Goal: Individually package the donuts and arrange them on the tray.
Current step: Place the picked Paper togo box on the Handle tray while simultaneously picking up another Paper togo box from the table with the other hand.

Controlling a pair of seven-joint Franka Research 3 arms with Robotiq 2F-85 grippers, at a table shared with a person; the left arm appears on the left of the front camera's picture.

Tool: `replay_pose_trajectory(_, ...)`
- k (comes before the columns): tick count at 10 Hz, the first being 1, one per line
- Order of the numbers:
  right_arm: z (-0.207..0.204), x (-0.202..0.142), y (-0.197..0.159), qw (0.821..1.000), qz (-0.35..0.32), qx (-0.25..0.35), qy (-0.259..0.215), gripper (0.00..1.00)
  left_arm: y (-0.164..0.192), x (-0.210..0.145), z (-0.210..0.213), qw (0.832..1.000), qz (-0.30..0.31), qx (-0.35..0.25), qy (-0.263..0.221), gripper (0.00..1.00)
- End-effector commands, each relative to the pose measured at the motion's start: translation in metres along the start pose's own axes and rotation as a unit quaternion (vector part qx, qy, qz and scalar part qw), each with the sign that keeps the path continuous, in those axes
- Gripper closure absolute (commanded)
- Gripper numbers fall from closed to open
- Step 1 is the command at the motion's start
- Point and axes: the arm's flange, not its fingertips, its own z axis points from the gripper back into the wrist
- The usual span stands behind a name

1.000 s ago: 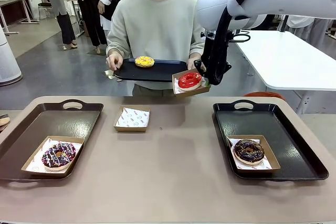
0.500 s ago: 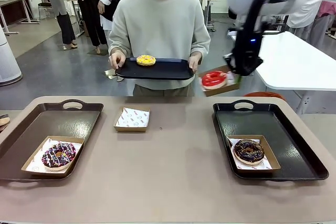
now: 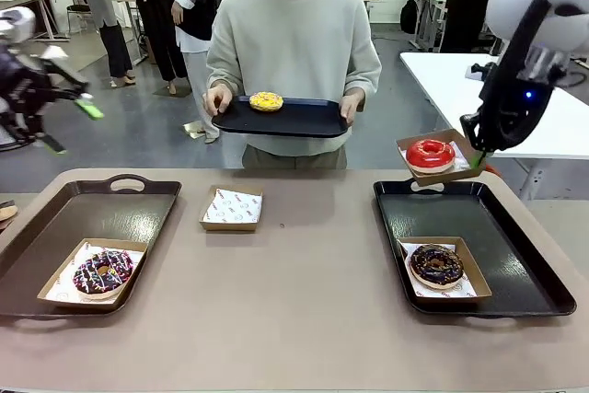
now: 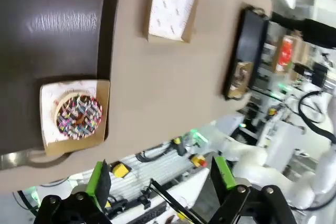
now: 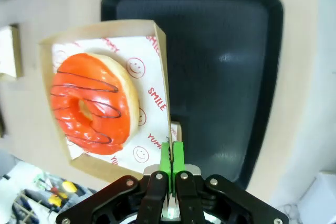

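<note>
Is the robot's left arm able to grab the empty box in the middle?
Probably yes: the left gripper is open and empty, and nothing stands close around the empty box.

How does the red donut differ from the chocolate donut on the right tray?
The red donut has glossy red icing with thin dark lines; the chocolate donut is dark with sprinkles. The red donut's box hangs in the air, pinched at its edge by the shut jaws of the right gripper; the chocolate donut's box rests on the right tray. Both boxes are brown with printed paper.
</note>
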Motion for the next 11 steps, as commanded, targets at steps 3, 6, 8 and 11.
replay_pose_trajectory(3,-0.048,-0.002,-0.012,0.999,-0.011,0.046,-0.003,0.98,-0.047,0.057,-0.07,0.99,0.015,0.137,-0.026,0.0)
replay_pose_trajectory(6,-0.051,-0.002,-0.013,0.999,-0.018,0.034,0.006,0.98,-0.072,0.08,-0.135,0.972,-0.003,0.232,-0.041,0.0)
replay_pose_trajectory(8,-0.051,-0.002,-0.013,0.999,-0.018,0.034,0.006,0.98,-0.088,0.079,-0.175,0.96,-0.032,0.275,-0.045,0.0)
replay_pose_trajectory(11,-0.051,-0.002,-0.013,0.999,-0.018,0.034,0.006,0.98,-0.107,0.077,-0.21,0.95,-0.078,0.294,-0.073,0.0)
